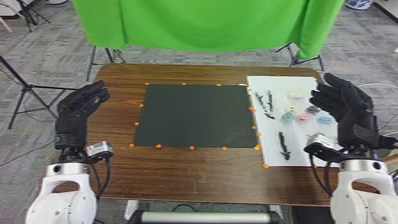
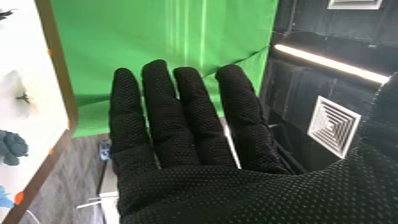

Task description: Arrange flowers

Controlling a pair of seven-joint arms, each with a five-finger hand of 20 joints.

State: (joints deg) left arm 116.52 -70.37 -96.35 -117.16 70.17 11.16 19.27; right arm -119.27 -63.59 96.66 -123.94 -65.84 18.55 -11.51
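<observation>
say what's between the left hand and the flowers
In the head view, brown table, the dark mat and black stems on the white sheet lie between the left hand and the flowers.

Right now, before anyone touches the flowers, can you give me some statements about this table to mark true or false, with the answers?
1. The pink flower lies on the white sheet. True.
2. The dark square is to the right of that sheet. False: it is to the left.
3. The right hand is curled round a stem. False: its fingers are straight and hold nothing.
4. A green cloth hangs beyond the table. True.
</observation>
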